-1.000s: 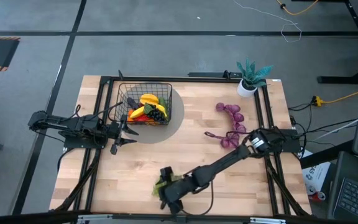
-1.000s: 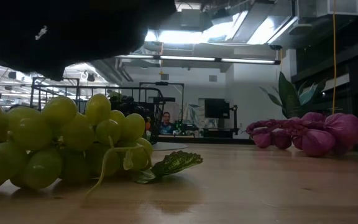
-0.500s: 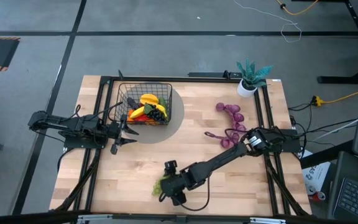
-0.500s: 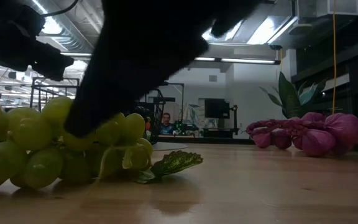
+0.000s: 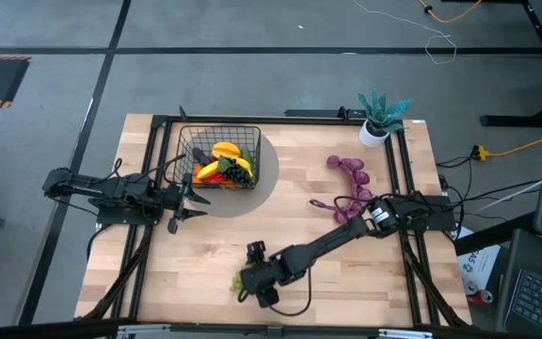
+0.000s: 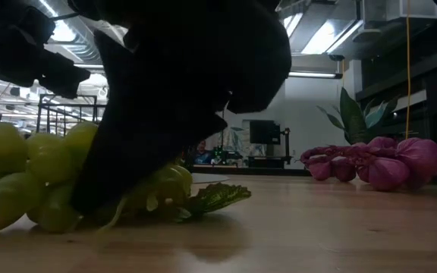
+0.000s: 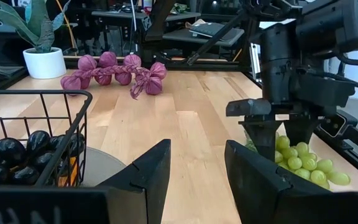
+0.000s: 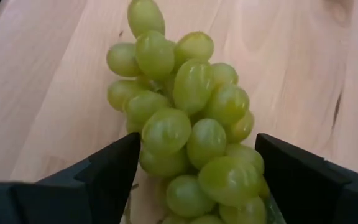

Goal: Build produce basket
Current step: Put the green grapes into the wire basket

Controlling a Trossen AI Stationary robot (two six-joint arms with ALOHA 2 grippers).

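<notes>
As seen from overhead: the right gripper (image 5: pixel 245 282) is reached across to the near edge of the table (image 5: pixel 290 235), set over the green grapes (image 5: pixel 240 281).
High view, basket: the black wire basket (image 5: pixel 220 155) stands at the far left part of the table on a pale round mat (image 5: pixel 266 184), holding a banana (image 5: pixel 226 150), dark grapes (image 5: pixel 240 173) and red and orange pieces.
High view, left gripper: the left gripper (image 5: pixel 184 201) waits just beside the basket's near side, fingers parted and holding nothing.
High view, other items: a purple string of bulbs (image 5: pixel 351 188) lies right of centre; a teal potted plant (image 5: pixel 378 117) stands at the far right corner.
Low view: the right gripper (image 6: pixel 150 152) is a dark mass down over the green grapes (image 6: pixel 29 174), which rest on the table with a leaf (image 6: pixel 215 199) trailing out. The purple string (image 6: pixel 374 163) lies well apart on the right.
Left wrist view: the left gripper (image 7: pixel 194 180) shows fingers (image 7: pixel 145 177) spread apart with bare table between them; the basket (image 7: pixel 36 137) is close by with dark grapes (image 7: pixel 17 149) inside. Farther off, the right gripper (image 7: pixel 277 134) stands upright over the green grapes (image 7: pixel 300 163).
Right wrist view: the right fingers (image 8: pixel 107 171) stand wide on either side of the green grapes (image 8: pixel 188 118), straddling the bunch; whether they touch it cannot be told.
</notes>
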